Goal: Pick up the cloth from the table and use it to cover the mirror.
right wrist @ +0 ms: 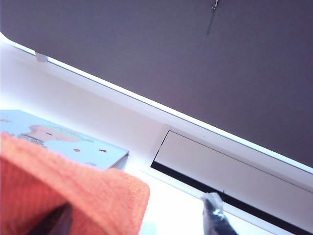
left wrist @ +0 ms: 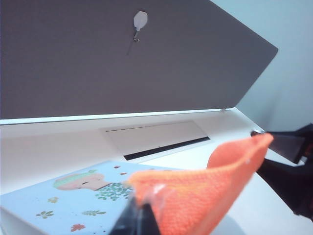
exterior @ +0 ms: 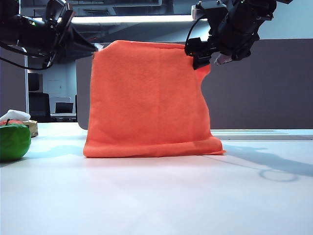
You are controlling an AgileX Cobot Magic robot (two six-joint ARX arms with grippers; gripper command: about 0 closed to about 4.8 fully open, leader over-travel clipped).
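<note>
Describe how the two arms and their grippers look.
Both arms are black, blocky at the wrist. The left gripper tapers to dark angular fingers. The right gripper has short black fingers, a black cable looping above it and a pale pinkish patch on its housing. Its fingertips look wrapped in clear glossy film.
</note>
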